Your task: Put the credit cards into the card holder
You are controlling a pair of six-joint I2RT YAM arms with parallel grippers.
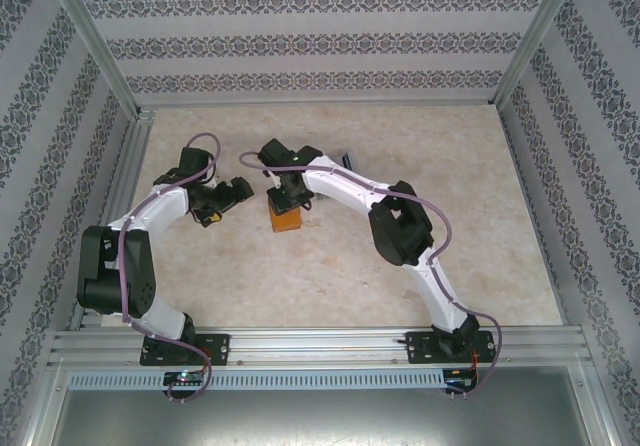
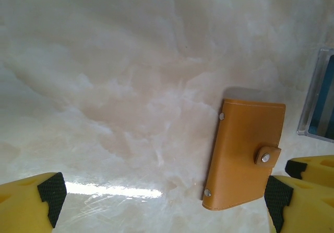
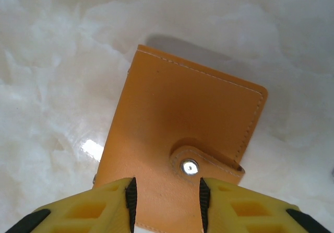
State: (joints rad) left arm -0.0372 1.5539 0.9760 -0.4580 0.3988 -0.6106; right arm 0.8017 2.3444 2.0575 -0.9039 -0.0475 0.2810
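White arms with black joints, purple cables, yellow jaws, black pads.

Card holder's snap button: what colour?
Shiny silver snap button on the orange-brown card holder; clearest in right wrist view.

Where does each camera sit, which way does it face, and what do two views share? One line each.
Top external: above and behind the bases, facing down on the table; left arm and right arm show.
Left wrist: on its arm, facing down; open left gripper, card holder nearby.
Right wrist: on its arm, facing down; right gripper over the card holder.
Shared: both wrist views catch the card holder.
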